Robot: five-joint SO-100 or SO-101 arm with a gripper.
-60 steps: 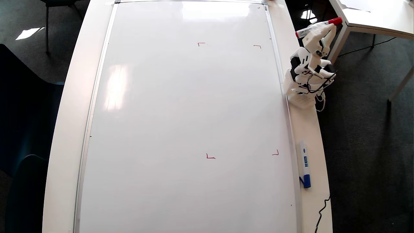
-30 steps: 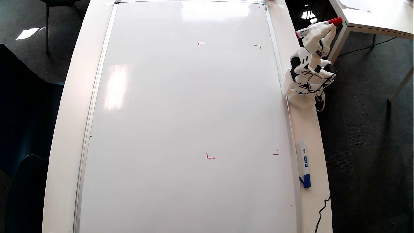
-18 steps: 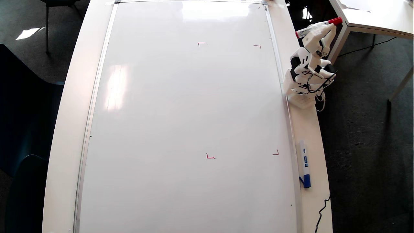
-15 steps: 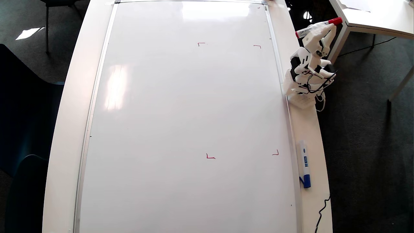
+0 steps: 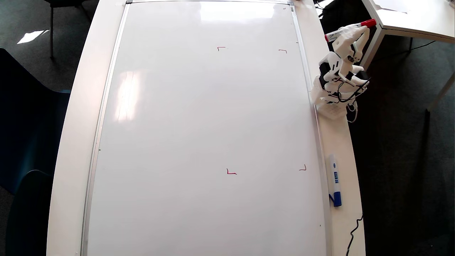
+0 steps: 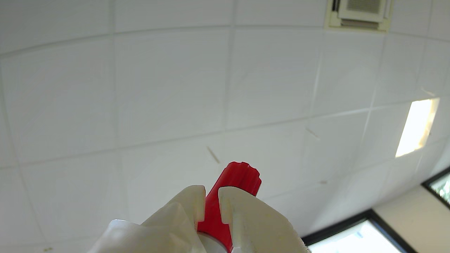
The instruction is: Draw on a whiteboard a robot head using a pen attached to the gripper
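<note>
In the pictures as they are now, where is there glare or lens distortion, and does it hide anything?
Overhead view: bright window glare lies on the whiteboard at its top edge and left side, yet the four red corner marks stay readable; the board's straight frame bows, so the lens is wide. Wrist view: the ceiling lines curve too, one ceiling light is blown out, and the fingers around the pen look soft.

A blue-capped marker [image 5: 334, 180] lies on my white worktop [image 5: 74, 121], a second table [image 5: 412, 17] stands nearby, ceiling tiles [image 6: 168, 84] overhead.
</note>
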